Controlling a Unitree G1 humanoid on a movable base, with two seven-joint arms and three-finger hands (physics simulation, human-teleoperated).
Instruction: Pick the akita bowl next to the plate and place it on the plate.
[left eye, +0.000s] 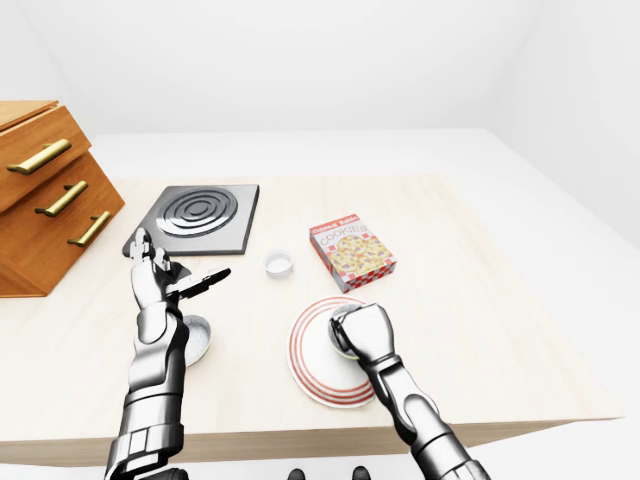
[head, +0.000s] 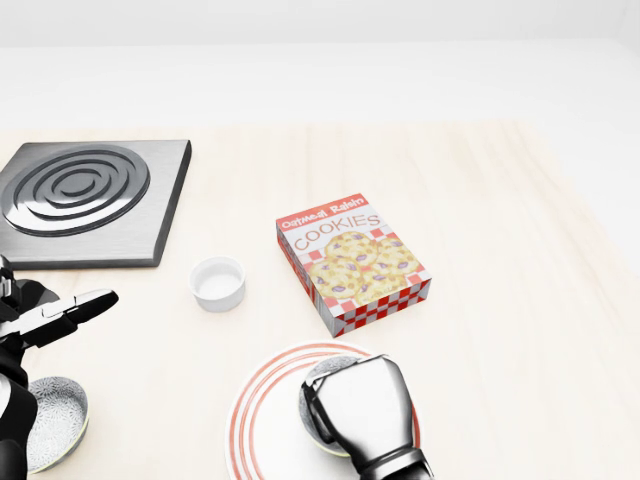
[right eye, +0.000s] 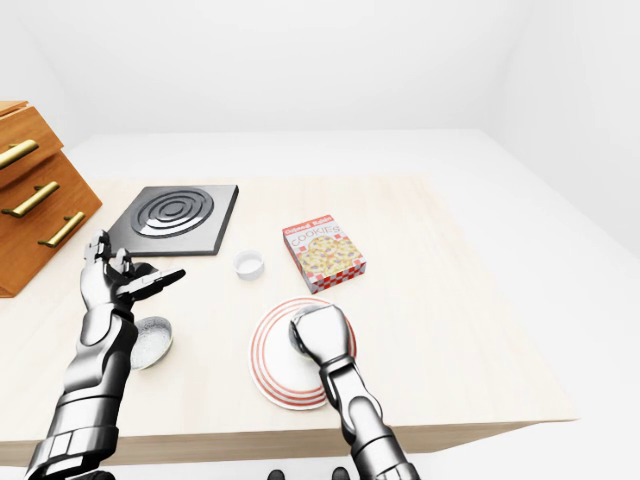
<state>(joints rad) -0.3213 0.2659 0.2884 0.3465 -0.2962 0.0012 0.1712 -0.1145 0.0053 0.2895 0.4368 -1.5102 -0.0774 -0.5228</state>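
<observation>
Akita bowl (head: 318, 388) is over the plate (head: 262, 432), near its centre; only a grey sliver of rim peeks out at 9 o'clock from under the right hand (head: 356, 408). Right hand is curled down over the bowl, knuckles up, and looks clamped on it, though the fingertips are hidden. Can't tell if the bowl is seated on the plate or hanging just above it.

My read: pick and carry done; what's left is the set-down (if not seated), the release and lifting the hand clear.

Outward from the plate: small white cup (head: 218, 283) at 11 o'clock, cookie box (head: 352, 262) at 1 o'clock. Second grey bowl (head: 55, 420) at 9 o'clock, well apart from the plate, with the left hand (left eye: 168, 272) raised above it, fingers spread, holding nothing. Stove plate (head: 88, 200) and wooden drawer unit (left eye: 45, 190) are farther out toward 10 to 11 o'clock on the table (head: 520, 300).
</observation>
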